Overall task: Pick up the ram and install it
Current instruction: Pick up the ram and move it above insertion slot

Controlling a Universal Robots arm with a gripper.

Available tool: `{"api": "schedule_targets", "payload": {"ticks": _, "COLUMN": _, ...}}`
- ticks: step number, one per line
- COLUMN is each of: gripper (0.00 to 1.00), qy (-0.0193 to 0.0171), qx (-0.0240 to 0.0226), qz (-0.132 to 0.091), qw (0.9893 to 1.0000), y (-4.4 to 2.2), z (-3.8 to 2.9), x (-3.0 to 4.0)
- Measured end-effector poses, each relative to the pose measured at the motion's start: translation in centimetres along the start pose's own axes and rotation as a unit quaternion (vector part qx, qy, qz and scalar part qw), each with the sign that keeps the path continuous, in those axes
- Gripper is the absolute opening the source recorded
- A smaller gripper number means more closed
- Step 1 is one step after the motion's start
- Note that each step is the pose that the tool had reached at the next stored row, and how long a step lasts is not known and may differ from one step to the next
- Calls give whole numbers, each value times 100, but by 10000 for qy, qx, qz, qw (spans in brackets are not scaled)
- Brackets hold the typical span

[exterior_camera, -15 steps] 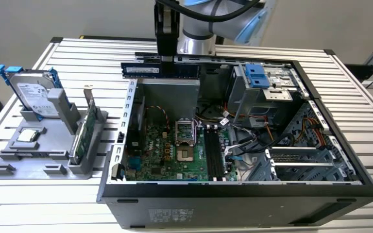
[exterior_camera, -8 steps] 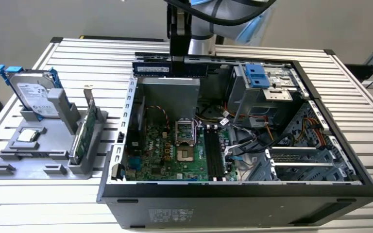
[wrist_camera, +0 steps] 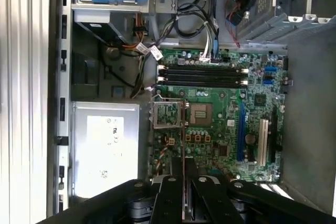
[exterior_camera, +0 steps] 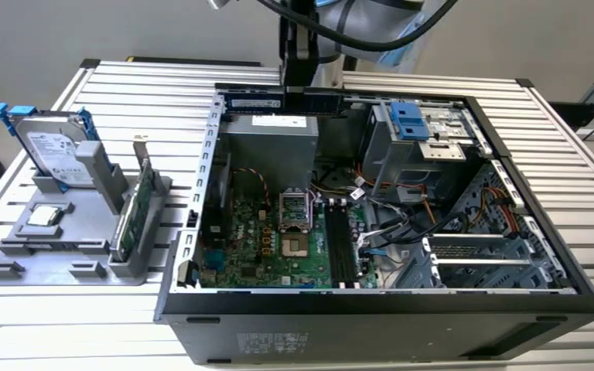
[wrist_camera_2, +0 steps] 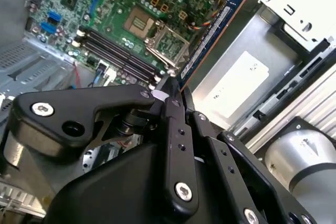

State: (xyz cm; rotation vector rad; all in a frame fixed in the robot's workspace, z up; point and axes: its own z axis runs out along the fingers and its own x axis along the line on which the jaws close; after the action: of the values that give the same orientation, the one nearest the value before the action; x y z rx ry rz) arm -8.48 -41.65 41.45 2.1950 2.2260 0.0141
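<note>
The ram juts from the closed gripper.

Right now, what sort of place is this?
Probably a robotics lab bench for computer assembly: an open PC case sits on a slatted metal table, spare parts stand in a gray fixture, and the gripper holds the ram over the case.

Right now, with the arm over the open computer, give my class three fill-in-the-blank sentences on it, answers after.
1. The black pincer holds the long, narrow dark ram stick over the open black computer ___.
2. The long black memory slots on the green motherboard are all ___.
3. The boxy silver hard drive has ___ rails.
Missing: case; empty; blue.
</note>
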Motion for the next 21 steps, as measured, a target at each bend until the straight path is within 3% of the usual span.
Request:
{"api": "schedule_targets", "payload": {"ticks": 1, "gripper": 0, "qy": 60, "qx": 1, "qz": 1, "qw": 10000, "y": 27, "z": 1, "x": 0}}
{"api": "schedule_targets", "payload": {"ticks": 2, "gripper": 0, "qy": 94, "qx": 4, "qz": 2, "qw": 10000, "y": 48, "z": 3, "x": 0}}
{"api": "schedule_targets", "payload": {"ticks": 6, "gripper": 0, "qy": 89, "qx": 12, "qz": 2, "qw": 10000, "y": 137, "z": 6, "x": -2}}
{"api": "schedule_targets", "payload": {"ticks": 21, "gripper": 0, "qy": 87, "qx": 21, "qz": 2, "qw": 10000, "y": 728, "z": 16, "x": -10}}
